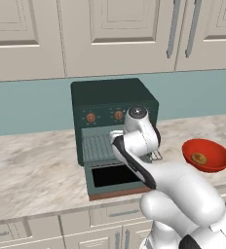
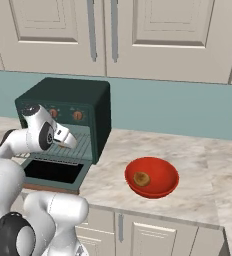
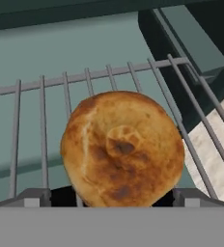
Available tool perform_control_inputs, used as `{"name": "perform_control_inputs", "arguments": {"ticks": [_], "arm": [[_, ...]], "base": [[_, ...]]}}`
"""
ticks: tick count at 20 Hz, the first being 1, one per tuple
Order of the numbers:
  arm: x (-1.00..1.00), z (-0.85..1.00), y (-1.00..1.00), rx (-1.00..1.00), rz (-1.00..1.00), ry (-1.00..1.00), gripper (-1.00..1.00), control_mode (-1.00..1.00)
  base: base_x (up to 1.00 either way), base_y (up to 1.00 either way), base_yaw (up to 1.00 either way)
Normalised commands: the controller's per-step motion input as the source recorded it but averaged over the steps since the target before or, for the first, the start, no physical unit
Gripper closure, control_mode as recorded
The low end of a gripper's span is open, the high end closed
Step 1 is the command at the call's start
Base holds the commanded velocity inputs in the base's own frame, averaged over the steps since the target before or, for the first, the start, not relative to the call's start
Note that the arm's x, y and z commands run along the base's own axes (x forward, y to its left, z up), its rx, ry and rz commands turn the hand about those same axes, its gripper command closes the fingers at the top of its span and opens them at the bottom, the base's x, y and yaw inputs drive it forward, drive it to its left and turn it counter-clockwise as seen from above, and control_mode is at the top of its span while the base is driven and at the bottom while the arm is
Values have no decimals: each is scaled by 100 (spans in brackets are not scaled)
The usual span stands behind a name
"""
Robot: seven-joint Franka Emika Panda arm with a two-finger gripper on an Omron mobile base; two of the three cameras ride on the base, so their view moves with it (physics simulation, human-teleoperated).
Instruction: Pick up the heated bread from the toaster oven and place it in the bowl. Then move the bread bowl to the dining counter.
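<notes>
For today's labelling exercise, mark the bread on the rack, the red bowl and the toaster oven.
bread [image 3: 122,148], hand view, middle of its browned top.
red bowl [image 2: 160,172], right base view, bare inner wall.
toaster oven [image 1: 110,92], left base view, dark green top panel.

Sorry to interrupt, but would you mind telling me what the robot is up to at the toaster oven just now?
The arm has its pincer reaching into the open toaster oven, jaws open on either side of a round browned bread that lies on the wire rack. The bread is not gripped yet. To the oven's right on the counter stands the red bowl, which already has a small brown item inside.
</notes>
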Motion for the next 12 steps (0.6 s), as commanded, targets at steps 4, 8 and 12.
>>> {"name": "perform_control_inputs", "arguments": {"ticks": [4,8,12], "arm": [[11,-13,-12,0,0,0,-100,-100],[1,-16,-15,0,0,0,-100,-100],[0,-6,-21,0,0,-4,100,-100]], "base": [[0,0,0],[0,0,0],[0,0,0]]}}
